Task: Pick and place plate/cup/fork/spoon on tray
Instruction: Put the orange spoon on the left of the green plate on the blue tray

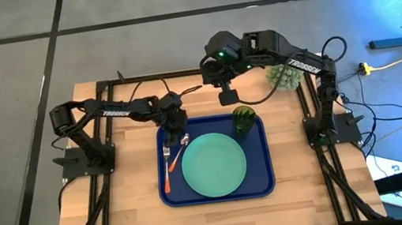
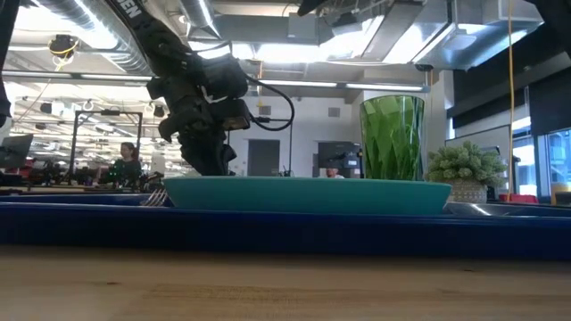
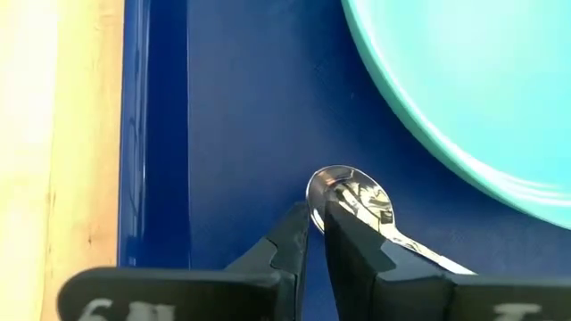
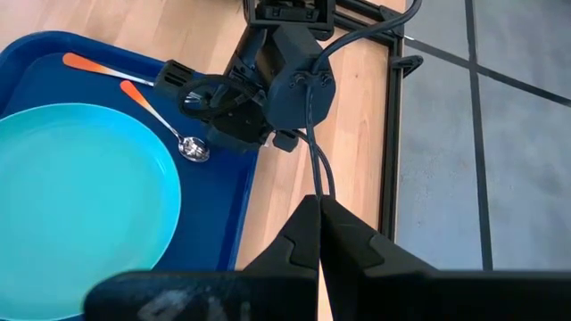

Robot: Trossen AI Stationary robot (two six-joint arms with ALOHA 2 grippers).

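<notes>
The dark-blue tray point(image 1: 268, 184) holds the mint-green plate point(image 1: 213, 164) in its middle. The dark-green cup point(image 1: 244, 119) stands upright at its far right corner. The orange-handled fork point(image 1: 166, 169) and spoon point(image 1: 178, 154) lie left of the plate on the tray floor. My left gripper point(image 3: 314, 214) is low over the tray's far left part, shut on the spoon's bowl. My right gripper point(image 1: 227, 97) hangs shut and empty above the tray's far edge, well clear of everything. My left gripper pinches the rim of the spoon's bowl point(image 3: 314, 189) at the bowl's tip end, one finger point(image 3: 348, 234) over the hollow and one outside. The fingers slant down from the tray's far left. The spoon lies low along the tray floor, its handle point(image 4: 134, 89) pointing to the near left beside the plate.
A spiky pale-green ball plant point(image 1: 285, 76) in a small pot stands on the table beyond the tray's far right corner. Black frame rails run along the table's left, right and far sides. Bare wood shows left, right and in front of the tray.
</notes>
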